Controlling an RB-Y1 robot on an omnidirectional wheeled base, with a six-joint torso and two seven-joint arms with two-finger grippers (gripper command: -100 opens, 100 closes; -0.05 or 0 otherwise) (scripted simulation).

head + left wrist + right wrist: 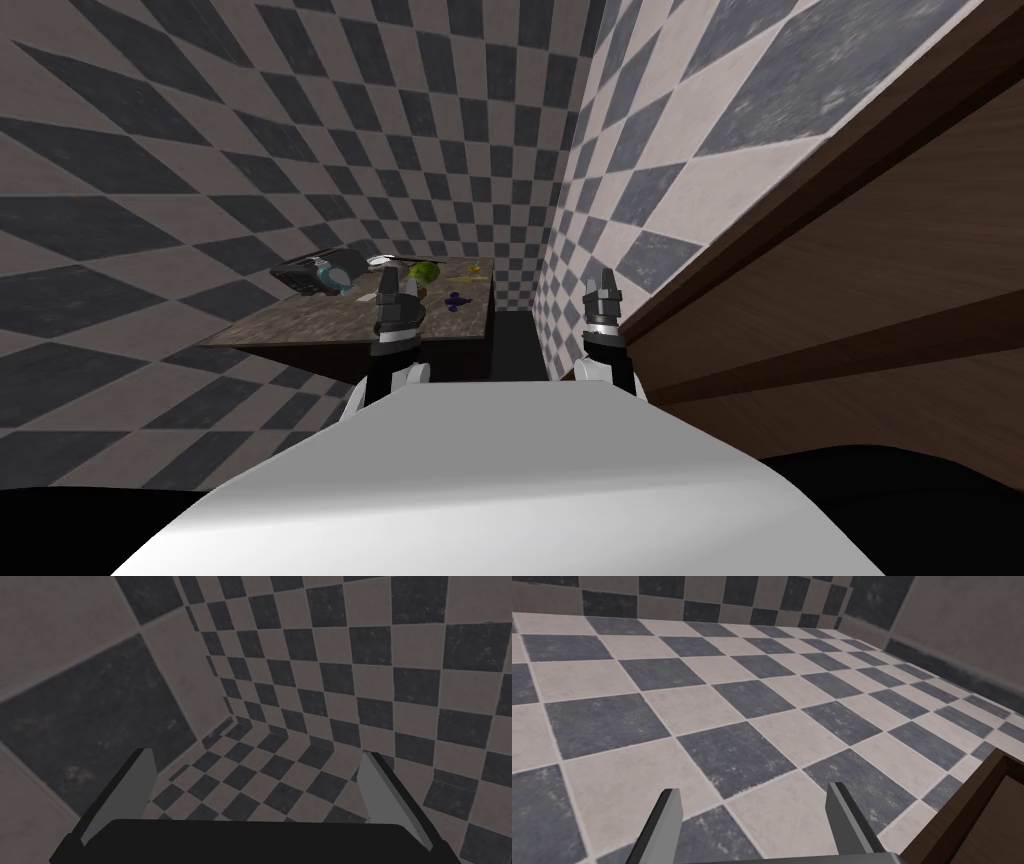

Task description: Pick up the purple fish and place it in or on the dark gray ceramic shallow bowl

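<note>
In the head view a small purple fish (pixel 457 301) lies on a mottled stone-topped table (pixel 300 325), near its right side. A dark, rounded thing with a blue part (pixel 315 272) sits at the table's far left; I cannot tell whether it is the bowl. My left gripper (pixel 397 286) hovers over the table's near part, just left of the fish and apart from it. Its wrist view shows that gripper (pixel 255 791) open and empty, facing checkered tiles. My right gripper (pixel 603 282) hangs off the table's right side. In its wrist view the right gripper (pixel 757 816) is open and empty.
A green object (pixel 426 271), a small yellow object (pixel 474 268) and a pale oval thing (pixel 381 261) lie at the back of the table. A large brown wooden cabinet (pixel 850 300) stands close on the right, its edge (pixel 982 806) beside the right gripper. Checkered walls close in behind.
</note>
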